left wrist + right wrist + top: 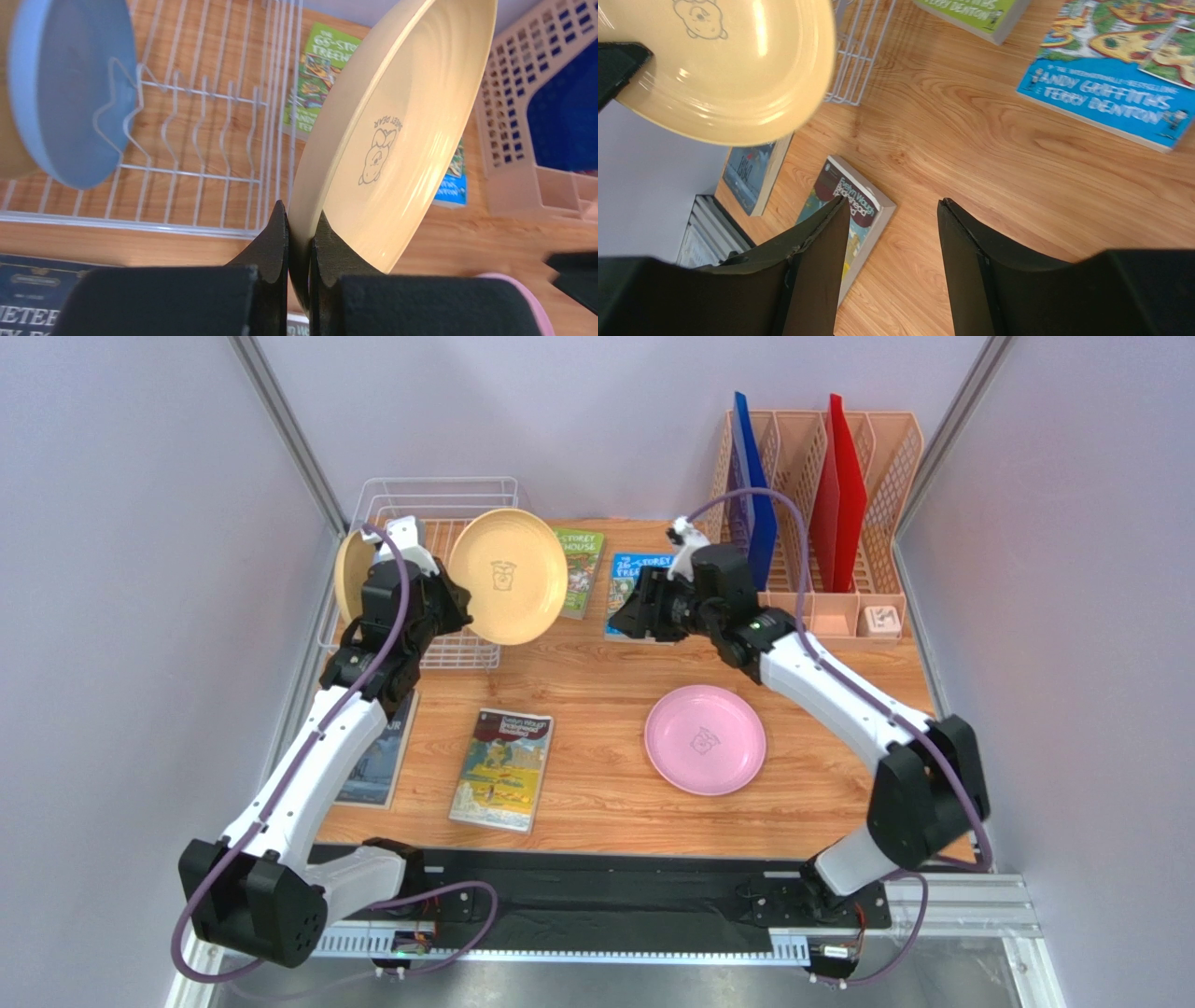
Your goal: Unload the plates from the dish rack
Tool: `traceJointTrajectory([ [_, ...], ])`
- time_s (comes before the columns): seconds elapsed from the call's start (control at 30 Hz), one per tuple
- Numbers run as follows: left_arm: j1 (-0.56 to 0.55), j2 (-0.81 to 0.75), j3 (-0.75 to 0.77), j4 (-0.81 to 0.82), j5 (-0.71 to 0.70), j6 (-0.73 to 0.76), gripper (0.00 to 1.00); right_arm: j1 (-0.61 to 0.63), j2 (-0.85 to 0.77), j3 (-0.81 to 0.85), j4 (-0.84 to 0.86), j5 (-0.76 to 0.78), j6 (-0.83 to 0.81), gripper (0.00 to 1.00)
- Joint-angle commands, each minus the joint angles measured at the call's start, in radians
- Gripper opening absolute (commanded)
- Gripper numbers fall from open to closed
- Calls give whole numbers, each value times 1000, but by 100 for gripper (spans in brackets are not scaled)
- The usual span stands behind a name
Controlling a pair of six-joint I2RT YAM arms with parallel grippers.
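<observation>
- Nearest the arm bases, at the lower middle of the top view, a book (502, 767) lies flat on the wooden table (603, 686). The pink plate (706, 739) lies face up to its right, well apart from both grippers.
- The right gripper (892, 210) hangs over bare wood at the centre of the top view. Its jaws stand partway apart with nothing between them. It points left toward the lifted plate, with a gap between them.
- The left gripper (300, 217) is pinched narrow on the lower rim of a cream plate (400, 140). The rim runs down between the two fingers, and the plate rises on edge up and to the right of them. Its face with the small bear mark is turned to the top camera.
- In the top view that plate hangs at the right edge of the dish rack (449, 497), off the table.
- In the rack, at the upper left of the left wrist view, the light blue plate (70, 91) stands on edge among the prongs. A second cream plate (351, 571) stands at the rack's left side.
- Farther back lie a green book (575, 560) and a blue book (634, 588). A peach organiser (828, 476) sits at the upper right.
</observation>
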Motion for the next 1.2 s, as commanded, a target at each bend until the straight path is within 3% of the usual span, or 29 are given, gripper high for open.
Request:
traceJointTrajectory([
  [0.0,-2,-57,-4,12,191,-106,0,38,123,142,115,-82,17,55],
  [0.33,-2,-79,-85,95,377,-195,0,69,254,202,266,-178,74,51],
  [0.37,-2,-80,-96,99,383,-199,0,70,254,194,289,-181,74,48],
  [0.47,-2,-90,-127,118,409,-222,0,73,239,154,303,-172,72,20],
  [0.5,0,-93,-132,112,397,-222,0,72,226,127,295,-154,62,7],
  [0.57,0,-105,-133,80,367,-209,0,72,179,96,245,-99,37,0],
  [0.73,0,-142,-136,10,215,-114,41,40,30,-60,116,108,9,0],
  [0.8,0,-182,-159,6,164,-86,69,26,-68,-108,39,165,2,0],
  [0.83,0,-197,-171,4,112,-72,74,9,-100,-126,4,212,-4,0],
  [0.9,0,-246,-207,13,39,-32,82,-14,-209,-192,-79,233,-15,0],
  [1.03,0,-342,-263,55,-97,35,83,-86,-373,-283,-274,361,58,0],
  [1.17,0,-380,-328,157,-210,110,84,-120,-534,-404,-400,371,161,0],
])
